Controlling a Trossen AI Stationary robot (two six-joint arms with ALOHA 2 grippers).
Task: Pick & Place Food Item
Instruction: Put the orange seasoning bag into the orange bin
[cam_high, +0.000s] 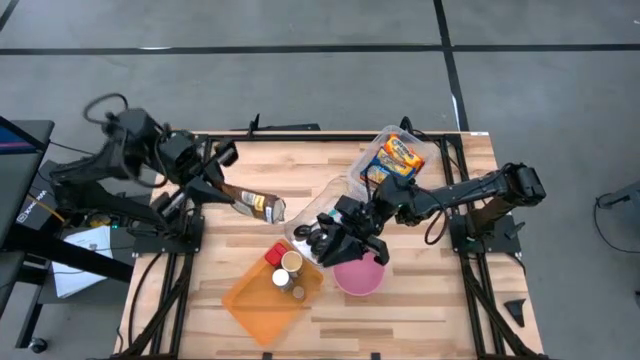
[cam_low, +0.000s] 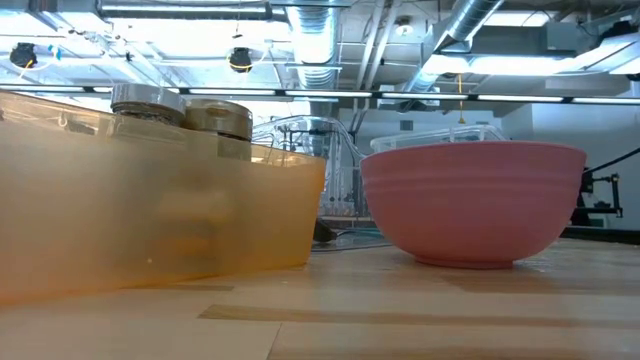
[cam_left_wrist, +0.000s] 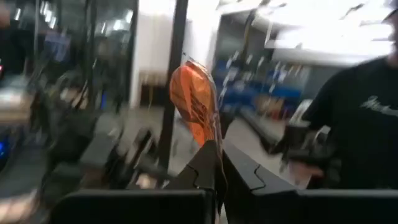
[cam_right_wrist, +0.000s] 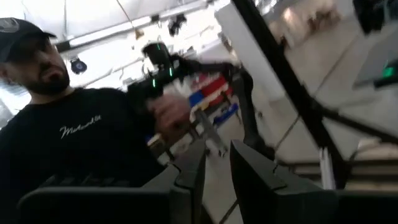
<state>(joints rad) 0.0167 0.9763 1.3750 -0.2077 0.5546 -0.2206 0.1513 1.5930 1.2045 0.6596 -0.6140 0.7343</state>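
My left gripper (cam_left_wrist: 219, 149) is shut on an orange snack bag (cam_left_wrist: 196, 99). In the high view that bag (cam_high: 258, 205) hangs over the table's left half, beyond the gripper (cam_high: 222, 188). My right gripper (cam_high: 335, 235) hovers over the table's middle, between a clear sheet of plastic (cam_high: 325, 205) and the pink bowl (cam_high: 358, 277). In its wrist view its fingers (cam_right_wrist: 214, 152) stand a little apart with nothing between them. An orange tray (cam_high: 262, 298) near the front holds a few jars (cam_high: 288, 265). My left gripper pinches the snack bag's lower edge (cam_left_wrist: 211, 138) between its two fingers. The fingers come at it nearly level from the table's left side. The bag sticks out past the fingertips, lifted clear of the table.
A clear bin (cam_high: 395, 160) with colourful snack packs stands at the far right. In the low view the orange tray (cam_low: 150, 210) and pink bowl (cam_low: 470, 200) fill the foreground. A person in a black shirt (cam_right_wrist: 74, 143) stands at the table's front side. Bare wood lies at the front right.
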